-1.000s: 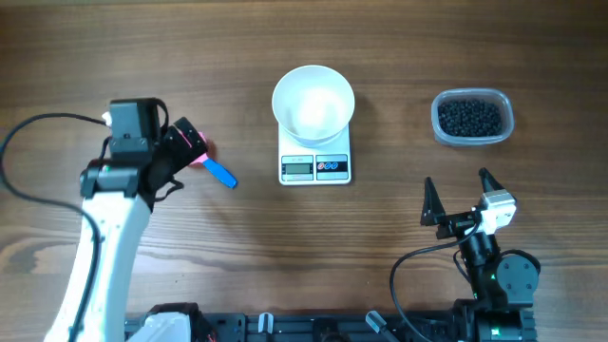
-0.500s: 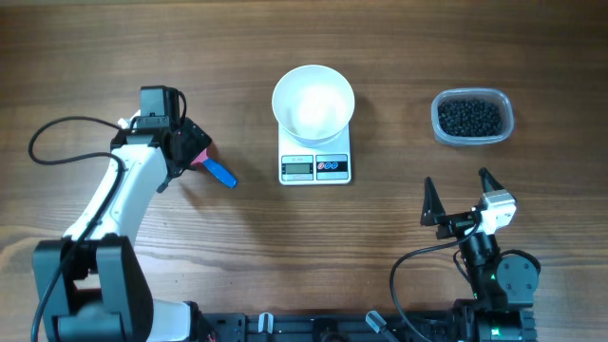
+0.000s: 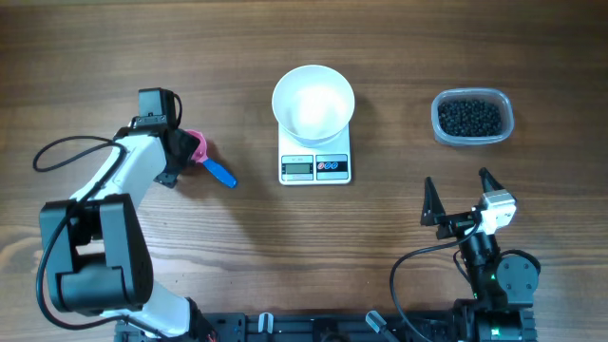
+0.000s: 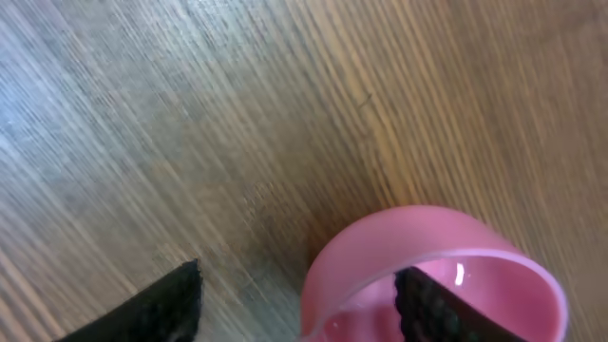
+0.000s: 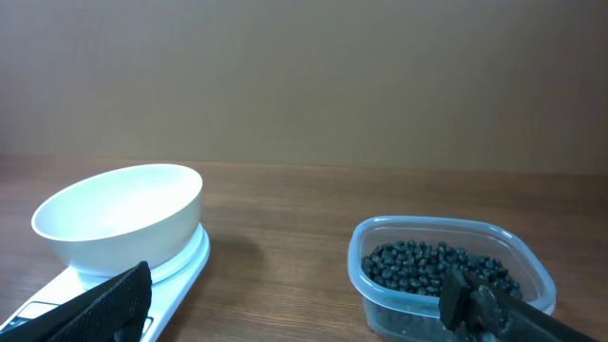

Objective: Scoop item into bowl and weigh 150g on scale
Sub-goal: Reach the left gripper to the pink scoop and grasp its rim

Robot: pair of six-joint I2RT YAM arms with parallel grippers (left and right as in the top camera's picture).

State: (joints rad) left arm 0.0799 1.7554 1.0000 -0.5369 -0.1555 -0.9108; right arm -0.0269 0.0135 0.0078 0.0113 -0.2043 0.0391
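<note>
A pink scoop (image 3: 198, 144) with a blue handle (image 3: 220, 172) lies on the table left of the scale. My left gripper (image 3: 182, 152) is down over its cup. In the left wrist view the left gripper (image 4: 296, 275) straddles the pink cup wall (image 4: 418, 237), open: one finger (image 4: 432, 309) is inside the cup, the other (image 4: 152, 309) outside and apart from it. The white bowl (image 3: 313, 102) stands empty on the white scale (image 3: 315, 167). The item, black beads (image 3: 469, 116), fills a clear tub (image 3: 503, 102). My right gripper (image 3: 457, 180) hangs open and empty near the front edge.
The right wrist view shows the bowl (image 5: 119, 214) on the scale (image 5: 180, 271) at left and the tub (image 5: 446, 285) of beads (image 5: 427, 261) at right, with bare wood between them. A black cable (image 3: 66, 154) loops left of the left arm.
The left arm has lowered its gripper onto the pink scoop's cup and its jaws have narrowed around the cup wall. The right arm has not moved.
</note>
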